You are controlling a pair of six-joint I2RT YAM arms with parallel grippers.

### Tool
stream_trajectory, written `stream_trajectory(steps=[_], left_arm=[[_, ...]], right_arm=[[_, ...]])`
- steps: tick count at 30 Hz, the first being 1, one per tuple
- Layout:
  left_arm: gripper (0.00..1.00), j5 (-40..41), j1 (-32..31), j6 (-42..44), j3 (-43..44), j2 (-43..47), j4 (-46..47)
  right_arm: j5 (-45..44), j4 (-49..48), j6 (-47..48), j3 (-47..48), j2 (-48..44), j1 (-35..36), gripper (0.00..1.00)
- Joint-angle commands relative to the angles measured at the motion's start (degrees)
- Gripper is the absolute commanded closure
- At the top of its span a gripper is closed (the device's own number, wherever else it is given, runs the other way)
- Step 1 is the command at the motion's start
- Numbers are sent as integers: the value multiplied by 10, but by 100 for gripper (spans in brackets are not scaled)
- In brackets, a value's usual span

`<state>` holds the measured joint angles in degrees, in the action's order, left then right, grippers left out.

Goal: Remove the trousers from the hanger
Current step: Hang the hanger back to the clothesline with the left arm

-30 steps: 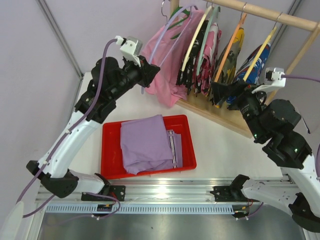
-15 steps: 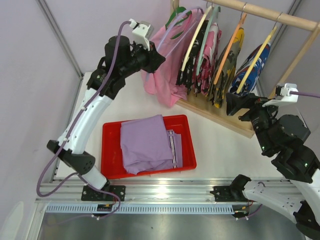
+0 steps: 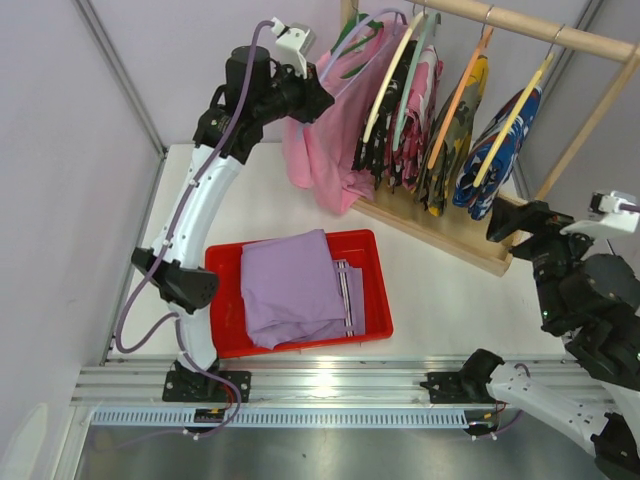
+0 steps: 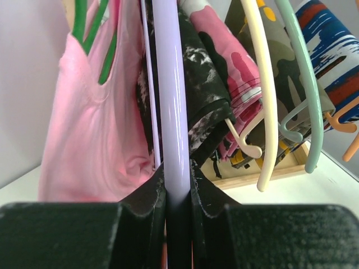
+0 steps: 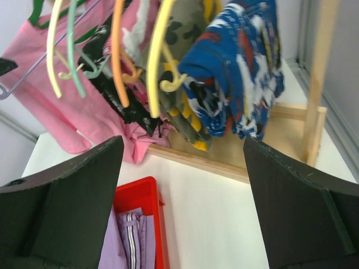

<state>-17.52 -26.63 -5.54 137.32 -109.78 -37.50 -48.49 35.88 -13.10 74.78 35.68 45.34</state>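
The left claw has moved forward, pinched narrow on the lavender hanger, with the black speckled trousers draped just right of it. The right claw, wide and empty, has backed away, and the hanger is being hung on the rack. The lavender trousers lie well below the left claw.

1. Pale lilac walls are closing in the corner behind a white table.
2. A wooden rack is standing across the table's far right side.
3. Light is glaring off the metal rail at the near edge.

End effector tight around lavender hanger
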Motion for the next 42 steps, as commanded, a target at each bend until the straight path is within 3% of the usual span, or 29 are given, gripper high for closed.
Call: stream_trajectory(steps=[1, 10, 30, 42], left_arm=[[98, -36, 4, -3, 36, -9, 70], [100, -40, 4, -43, 81, -85, 162], [100, -22, -18, -92, 110, -167, 290], [100, 20, -30, -19, 80, -165, 219]], right_arm=[[-63, 9, -12, -3, -22, -1, 7], [-127, 38, -32, -12, -43, -1, 7], [-151, 46, -31, -32, -54, 2, 7], [-158, 28, 19, -44, -50, 8, 5]])
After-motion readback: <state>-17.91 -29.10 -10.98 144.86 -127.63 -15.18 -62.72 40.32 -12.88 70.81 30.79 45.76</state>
